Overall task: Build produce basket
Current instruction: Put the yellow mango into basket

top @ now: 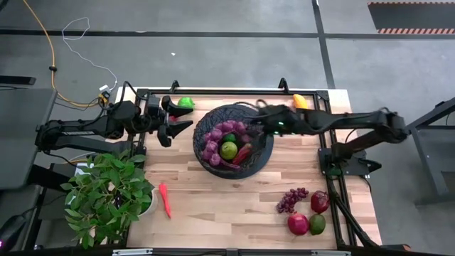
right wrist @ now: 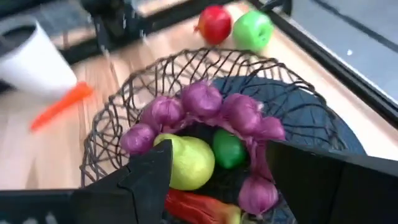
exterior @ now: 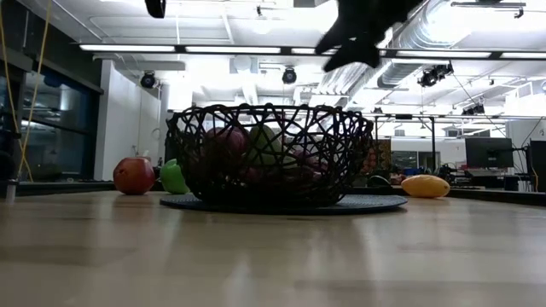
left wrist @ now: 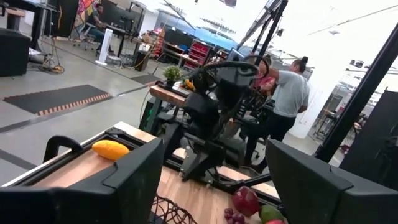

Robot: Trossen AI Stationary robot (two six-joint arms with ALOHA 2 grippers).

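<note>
Basket [top: 259, 153]: purple onions and green fruit [right wrist: 183, 163] contained.
Right gripper [right wrist: 217, 177]: held wide, empty, over basket.
Left gripper [top: 179, 122]: apparently wide, beside basket.

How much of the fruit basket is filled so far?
Partly. The basket already holds purple onions, a yellow-green fruit and a red pepper. The right hand hovers open and empty over the rim. Left out: a mango, carrot, grape bunch and several round fruits.

An industrial robotics lab: exposed ceiling ducts [exterior: 426, 34], strip lights, concrete floor [top: 213, 14], monitors [exterior: 489, 152], and further workstations.
</note>
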